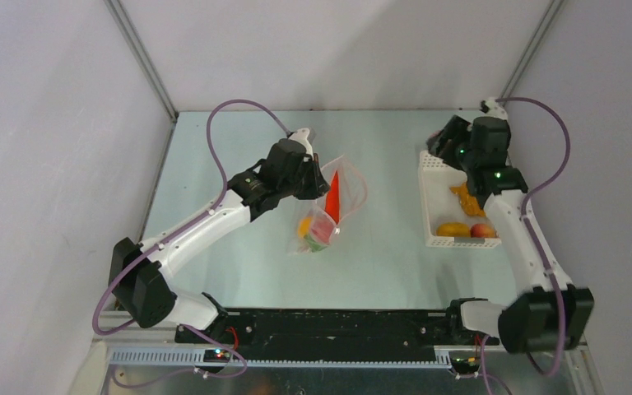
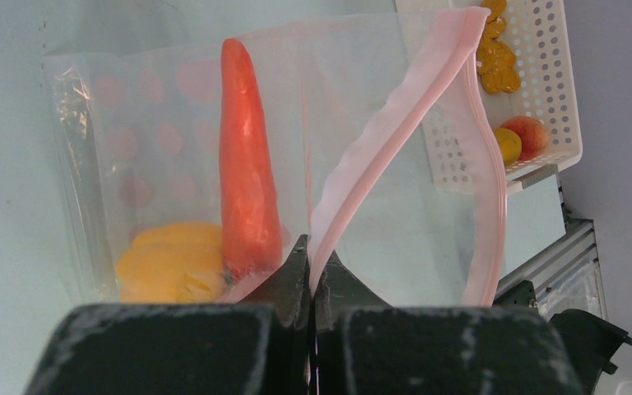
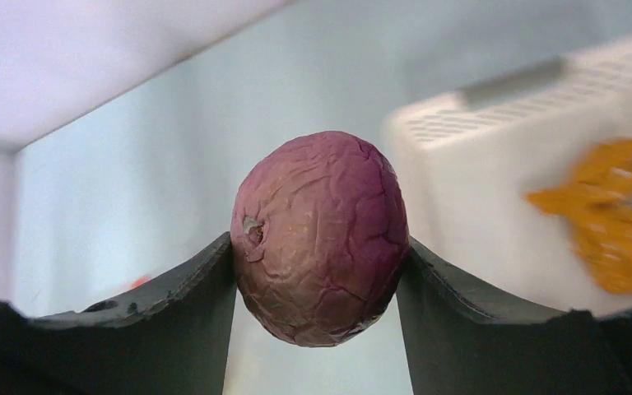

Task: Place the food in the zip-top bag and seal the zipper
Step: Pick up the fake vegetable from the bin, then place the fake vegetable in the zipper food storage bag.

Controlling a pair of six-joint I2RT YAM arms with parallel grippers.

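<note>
Zip-top bag (image 1: 335, 197) sits mid-table, its zipper (image 2: 395, 123) lip pinched in our left gripper (image 2: 311, 267); our right gripper (image 3: 318, 247) clasps a wrinkled purple fruit (image 3: 321, 222), so we should carry it over the open mouth before releasing

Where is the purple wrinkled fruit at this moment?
The purple fruit is clamped in the right gripper, as the right wrist view shows, near the far end of the white basket on the right side.

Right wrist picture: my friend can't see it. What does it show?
A wrinkly purple fruit is pinched between the right gripper's two black fingers, filling the middle. Behind it, blurry, a white basket holds an orange food piece.
</note>
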